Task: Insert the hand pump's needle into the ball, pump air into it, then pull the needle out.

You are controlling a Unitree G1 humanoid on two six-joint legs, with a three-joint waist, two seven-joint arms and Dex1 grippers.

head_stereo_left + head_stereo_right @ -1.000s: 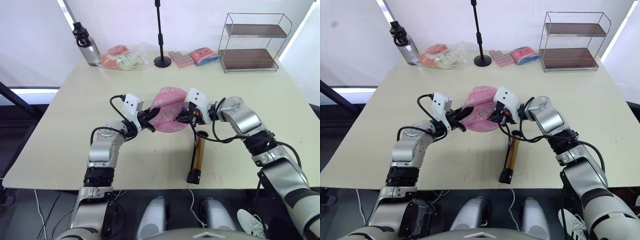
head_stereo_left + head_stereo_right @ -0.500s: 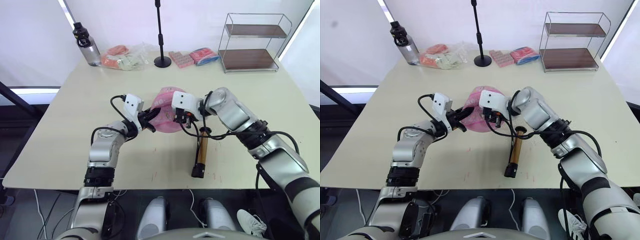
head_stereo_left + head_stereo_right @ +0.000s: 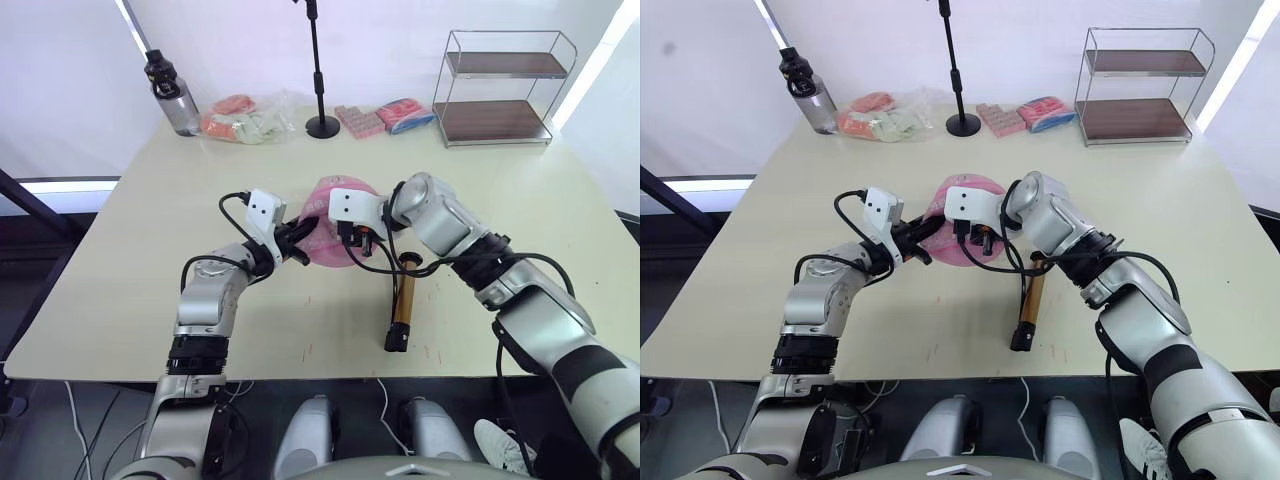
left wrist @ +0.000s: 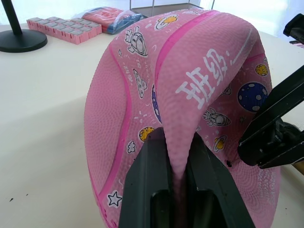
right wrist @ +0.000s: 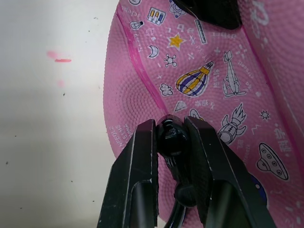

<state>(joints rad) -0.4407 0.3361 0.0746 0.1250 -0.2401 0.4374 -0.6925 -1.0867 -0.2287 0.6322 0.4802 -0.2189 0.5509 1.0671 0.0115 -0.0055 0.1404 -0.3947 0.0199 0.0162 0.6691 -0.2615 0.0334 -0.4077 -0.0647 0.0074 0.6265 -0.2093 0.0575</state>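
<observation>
we see the ball (image 3: 338,232) near the middle of the table (image 3: 120,270), limp and folded, with the left gripper (image 4: 173,190) pinching a fold of its skin between closed jaws. that hold props the ball up on edge and steadies it, so the face with the valve is turned toward the other arm. the right gripper (image 5: 173,142) is clamped on the black fitting at the hose end, its tip pressed against the pink rubber; we judge the needle is at or in the valve, though the pin itself is hidden by the fitting. the pump (image 3: 402,305) lies on the table just right of the ball, toward the robot, its hose (image 3: 375,262) looping up to the right gripper, so the body is free for pumping later.

against the frame a second ago, the right arm has swung leftward and its gripper has come across onto the ball's face. the pump has shifted a little with the hose. the left gripper has stayed where it was.
</observation>
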